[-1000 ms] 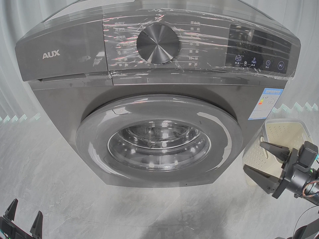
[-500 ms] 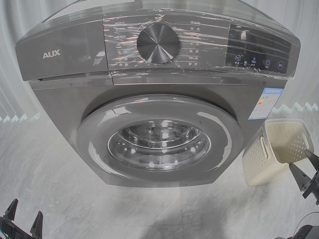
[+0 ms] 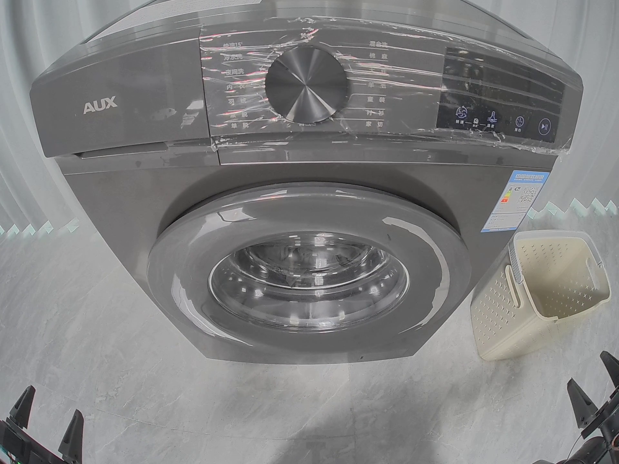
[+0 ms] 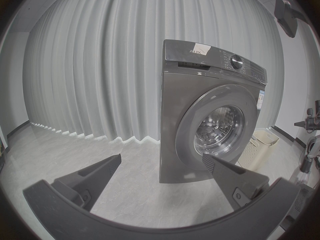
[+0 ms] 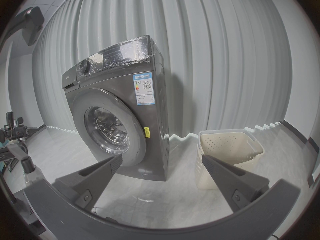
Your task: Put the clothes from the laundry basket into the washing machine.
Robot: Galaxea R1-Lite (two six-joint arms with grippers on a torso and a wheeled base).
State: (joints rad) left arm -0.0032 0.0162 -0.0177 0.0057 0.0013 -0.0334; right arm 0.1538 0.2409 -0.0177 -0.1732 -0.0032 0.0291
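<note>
Laundry basket [image 3: 500,310], visible interior bare, upright on the floor [image 3: 97,317] just right of the closed washing machine [image 3: 129,207], ahead of the nearer right gripper [image 3: 588,370], jaws apart; left gripper [image 3: 53,401], jaws likewise apart, well away.

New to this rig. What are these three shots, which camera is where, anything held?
A wheeled two-armed robot faces a grey front-loading washing machine on a pale stone-look floor. One picture is from a camera on its head, looking down. The other two are from cameras on its wrists, each peering out between that arm's two dark fingers. The left gripper and right gripper are both open, holding nothing. The machine's round glass door is shut. A cream perforated plastic laundry basket stands on the floor at the machine's side, toward the robot's right; no clothes show inside.
</note>
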